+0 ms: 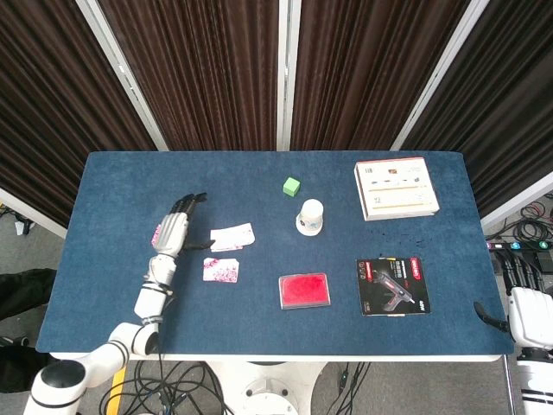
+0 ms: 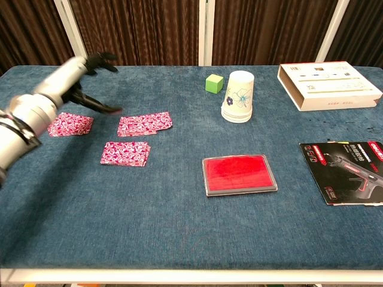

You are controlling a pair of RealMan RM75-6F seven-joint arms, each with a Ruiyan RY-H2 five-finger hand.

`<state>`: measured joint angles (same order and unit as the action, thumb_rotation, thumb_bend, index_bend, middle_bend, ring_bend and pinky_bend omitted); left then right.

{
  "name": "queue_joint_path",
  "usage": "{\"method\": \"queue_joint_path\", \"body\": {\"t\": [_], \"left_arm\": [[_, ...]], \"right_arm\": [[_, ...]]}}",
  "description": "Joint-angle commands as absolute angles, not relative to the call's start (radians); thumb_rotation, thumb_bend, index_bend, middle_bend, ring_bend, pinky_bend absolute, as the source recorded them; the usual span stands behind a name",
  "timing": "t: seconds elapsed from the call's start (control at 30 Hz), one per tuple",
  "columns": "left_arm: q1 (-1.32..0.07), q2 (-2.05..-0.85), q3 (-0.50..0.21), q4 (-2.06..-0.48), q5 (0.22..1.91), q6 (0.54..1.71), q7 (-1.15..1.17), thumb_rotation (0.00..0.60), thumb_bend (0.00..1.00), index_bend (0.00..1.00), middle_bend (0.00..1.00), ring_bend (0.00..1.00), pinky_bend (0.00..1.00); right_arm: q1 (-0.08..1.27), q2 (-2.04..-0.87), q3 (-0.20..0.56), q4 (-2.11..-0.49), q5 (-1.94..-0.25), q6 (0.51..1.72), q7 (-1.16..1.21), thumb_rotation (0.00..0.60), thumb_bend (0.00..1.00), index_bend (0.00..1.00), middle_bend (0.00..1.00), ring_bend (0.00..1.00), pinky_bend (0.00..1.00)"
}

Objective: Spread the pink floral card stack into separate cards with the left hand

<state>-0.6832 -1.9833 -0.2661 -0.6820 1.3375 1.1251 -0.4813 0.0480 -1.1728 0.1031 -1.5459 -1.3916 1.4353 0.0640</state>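
While the left hand (image 1: 172, 230) is hanging over the blue table (image 1: 112, 199) in the head view, its fingers are spread and holding nothing. Two pink floral cards (image 1: 232, 236) are lying just right of it.

In the chest view, the hand (image 2: 81, 75) is looking blurry above three separate cards (image 2: 144, 124), all lying left of the paper cup (image 2: 238, 96).

Blue-covered table (image 2: 179, 233) fills chest view. Left half: three pink floral cards (image 2: 144, 124) (image 2: 125, 153) (image 2: 70, 125), apart. Upper centre: green cube (image 2: 214, 83) just beside floral paper cup (image 2: 238, 97), cup upside down. Centre: red flat case (image 2: 239, 174). Upper right: white box (image 2: 328, 85). Right edge: glue gun package (image 2: 350, 180).
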Motion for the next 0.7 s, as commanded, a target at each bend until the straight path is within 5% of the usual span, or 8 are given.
{"method": "queue_joint_path", "body": {"t": [0.03,0.37,0.7], "left_arm": [[-0.608,-1.842,-0.282,-0.847,1.318,1.213,-0.352,0.600,0.12,0.16,0.17,0.06,0.10],[-0.407,-1.517,-0.191,-1.288,1.283,1.306,-0.056,0.600,0.09,0.16,0.17,0.06,0.11],[-0.281,-1.411,-0.060,-1.375,1.350,1.401,0.102,0.600,0.08,0.19,0.17,0.06,0.11]], "right_arm": [[0.054,-1.169,0.102,-1.564,-1.419,1.453,0.045,0.600,0.15,0.00,0.00,0.00,0.00],[0.077,-1.173,0.088,-1.603,-1.483,1.459,0.003,0.600,0.15,0.00,0.00,0.00,0.00],[0.074,-1.189,0.064,-1.589,-1.537,1.487,0.010,0.600,0.15,0.00,0.00,0.00,0.00]]}}
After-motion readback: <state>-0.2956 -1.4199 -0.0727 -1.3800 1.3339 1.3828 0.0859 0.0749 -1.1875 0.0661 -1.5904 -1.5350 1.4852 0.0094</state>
